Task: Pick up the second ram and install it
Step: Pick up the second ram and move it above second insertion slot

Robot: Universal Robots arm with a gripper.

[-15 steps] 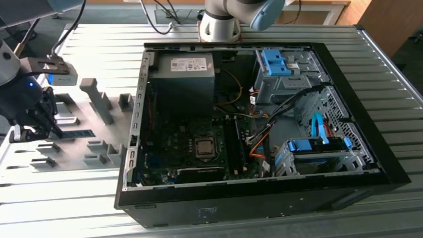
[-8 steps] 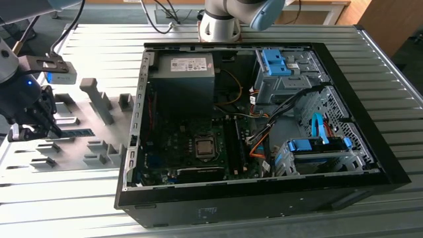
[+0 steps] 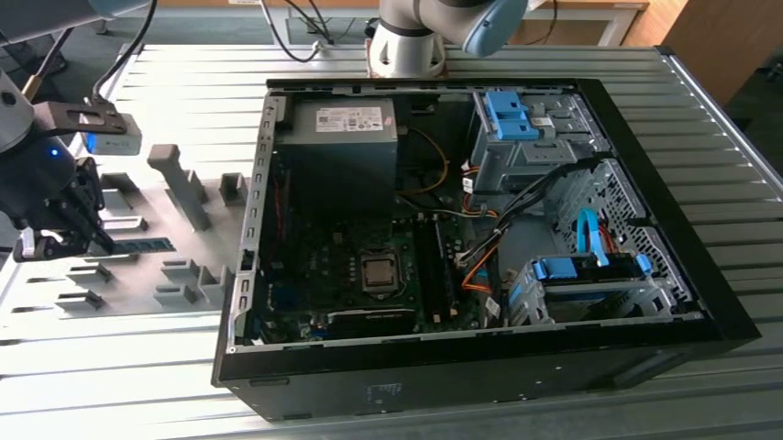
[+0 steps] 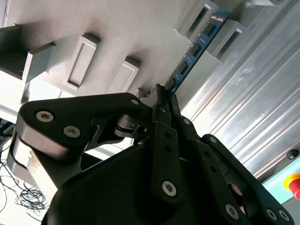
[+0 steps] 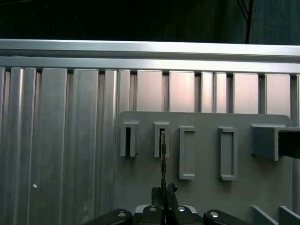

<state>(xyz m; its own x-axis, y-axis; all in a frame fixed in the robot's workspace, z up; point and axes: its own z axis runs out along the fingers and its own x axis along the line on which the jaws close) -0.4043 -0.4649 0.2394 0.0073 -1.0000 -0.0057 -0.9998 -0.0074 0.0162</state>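
At grey fixture plate [image 4: 140,28], fingers [image 4: 161,123] clamped shut on end of second ram [image 4: 194,49].

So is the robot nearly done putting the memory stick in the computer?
Not yet. The grab looks done: the claw is shut on one end of the second ram. The stick is held above its grey holder blocks, outside the computer case. Carrying it to the case and fitting remain.

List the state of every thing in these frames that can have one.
gripper: shut on the near end of the second ram.
second ram: held on edge, far end free above the grey fixture, not installed.
computer case: lying on its side, panel off, inside exposed.
processor: uncovered, no cooler on it.
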